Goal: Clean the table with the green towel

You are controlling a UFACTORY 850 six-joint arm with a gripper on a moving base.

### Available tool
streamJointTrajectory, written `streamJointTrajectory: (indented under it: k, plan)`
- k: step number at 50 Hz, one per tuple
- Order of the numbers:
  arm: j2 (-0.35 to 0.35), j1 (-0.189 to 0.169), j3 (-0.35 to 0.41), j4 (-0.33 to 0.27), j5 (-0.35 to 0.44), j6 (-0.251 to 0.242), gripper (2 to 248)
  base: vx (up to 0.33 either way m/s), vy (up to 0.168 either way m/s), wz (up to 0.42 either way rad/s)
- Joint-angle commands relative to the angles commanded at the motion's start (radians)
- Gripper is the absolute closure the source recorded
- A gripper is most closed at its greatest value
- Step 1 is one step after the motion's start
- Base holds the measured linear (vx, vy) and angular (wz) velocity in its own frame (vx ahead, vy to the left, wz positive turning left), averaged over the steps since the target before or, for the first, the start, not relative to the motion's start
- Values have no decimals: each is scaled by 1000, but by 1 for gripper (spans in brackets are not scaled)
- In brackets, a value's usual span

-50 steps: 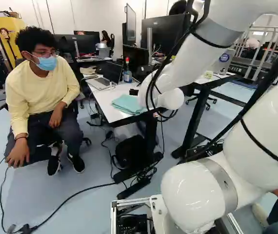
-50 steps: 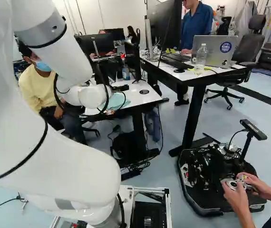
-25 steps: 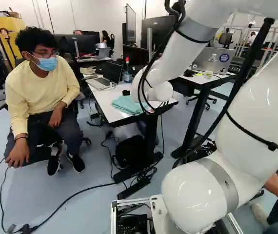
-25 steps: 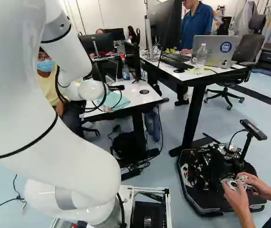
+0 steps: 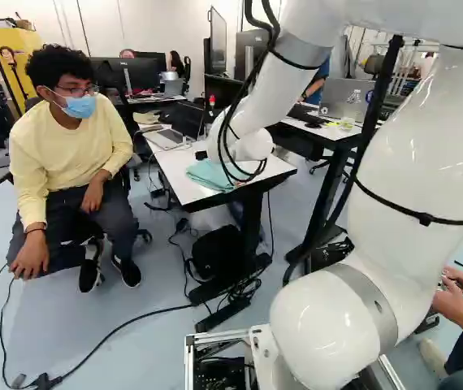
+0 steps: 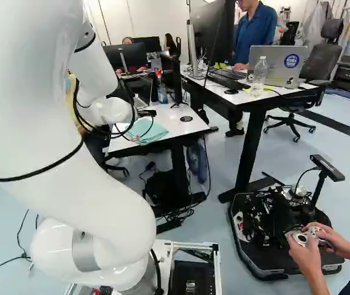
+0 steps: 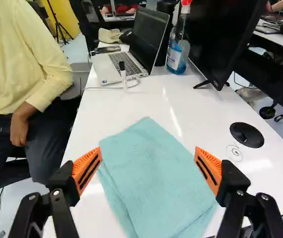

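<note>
The green towel (image 7: pixel 154 173) lies folded and flat on the white table (image 7: pixel 136 106), partly between and ahead of my gripper (image 7: pixel 148 168). The fingers stand wide apart with nothing gripped; I cannot tell how high they are above the cloth. In the left base view the towel (image 5: pixel 209 174) shows near the table's close edge, partly behind my wrist. The gripper itself is mostly hidden behind the arm in both base views.
On the table beyond the towel are a laptop (image 7: pixel 124 62), a blue spray bottle (image 7: pixel 177 49), a monitor (image 7: pixel 226 39), a small upright marker-like object (image 7: pixel 123 77) and a black disc (image 7: pixel 247 134). A seated person (image 5: pixel 77 162) is beside the table.
The arm has swung leftward in the left base view, its wrist now over the table's near part by the towel. More of the towel shows in the right base view. The base has not moved.
</note>
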Motion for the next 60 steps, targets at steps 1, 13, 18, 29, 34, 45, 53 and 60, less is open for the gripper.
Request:
streamJointTrajectory:
  k: [1,13,18,29,34,45,53,60]
  plan:
    - [-3,1,-3,0,-4,0,3,0,0,0]
    - [-35,2,-38,1,-49,0,3,0,0,0]
    - [-49,1,-52,4,-65,0,3,0,0,0]
    - [-81,-4,-87,12,-97,0,3,0,0,0]
    - [-96,-6,-104,17,-111,0,3,0,0,0]
    - [-128,-11,-140,26,-144,0,3,0,0,0]
    - [-150,-12,-165,33,-171,0,3,0,0,0]
    - [-168,-13,-186,39,-194,0,3,0,0,0]
